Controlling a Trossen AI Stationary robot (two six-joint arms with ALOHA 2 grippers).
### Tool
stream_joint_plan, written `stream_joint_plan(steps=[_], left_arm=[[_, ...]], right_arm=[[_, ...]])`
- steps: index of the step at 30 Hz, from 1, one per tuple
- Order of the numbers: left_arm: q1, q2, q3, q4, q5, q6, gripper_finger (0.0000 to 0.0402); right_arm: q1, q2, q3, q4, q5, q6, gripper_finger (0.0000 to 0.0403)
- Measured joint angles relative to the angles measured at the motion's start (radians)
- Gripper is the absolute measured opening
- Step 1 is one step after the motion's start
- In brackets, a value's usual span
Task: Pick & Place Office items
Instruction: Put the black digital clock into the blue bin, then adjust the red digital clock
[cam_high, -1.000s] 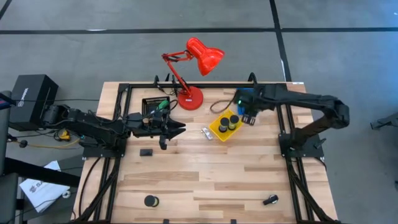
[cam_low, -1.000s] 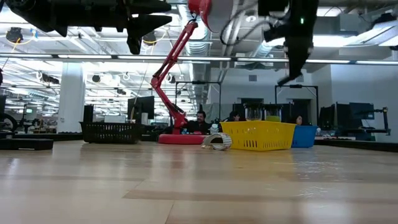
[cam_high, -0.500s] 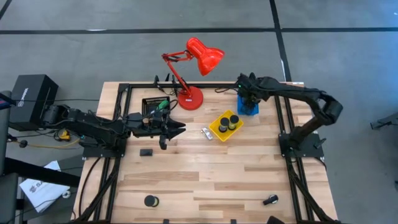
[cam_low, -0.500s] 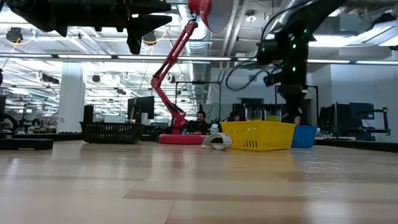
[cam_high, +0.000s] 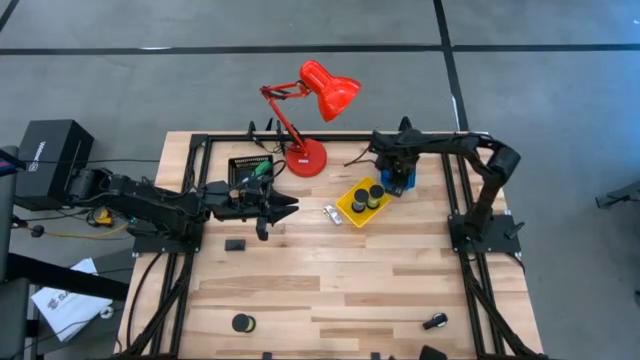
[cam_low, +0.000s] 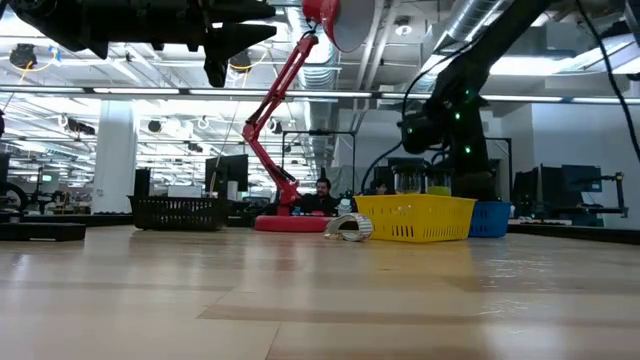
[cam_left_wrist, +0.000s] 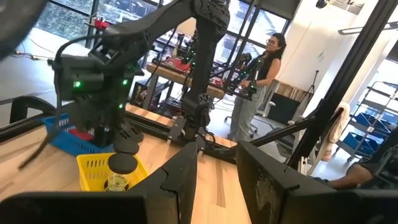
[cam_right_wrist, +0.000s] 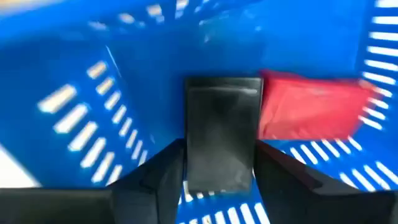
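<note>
From above, the right claw (cam_high: 398, 172) sits over the blue tray (cam_high: 399, 180); the left claw (cam_high: 283, 208) hovers, fingers apart. Two black-lidded jars fill the yellow tray (cam_high: 349, 213) (another (cam_high: 242, 323) lies on the table (cam_high: 350, 280)). The right wrist view shows one black block (cam_right_wrist: 221, 134) clamped, one red block (cam_right_wrist: 311, 114) beside it

yellow tray (cam_low: 415, 217) beside blue tray (cam_low: 489, 219), red lamp (cam_low: 318, 13) behind
</note>
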Motion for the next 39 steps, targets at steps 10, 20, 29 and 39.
stream_joint_plan(steps=[10,20,29,39], left_arm=[[0.000,0.000,0.000,0.000,0.001,0.000,0.0108],[0.000,0.000,0.000,0.000,0.005,0.000,0.0108],[0.000,0.000,0.000,0.000,0.004,0.000,0.0108],[0.000,0.000,0.000,0.000,0.002,0.000,0.0108]], right_arm=[[-0.026,0.007,0.000,0.034,0.008,-0.007,0.0204],[-0.029,0.004,0.091,0.050,0.107,-0.005,0.0215],[-0.064,0.004,0.116,0.058,0.109,0.066,0.0194],[-0.130,0.004,0.085,0.184,0.097,0.292,0.0169]])
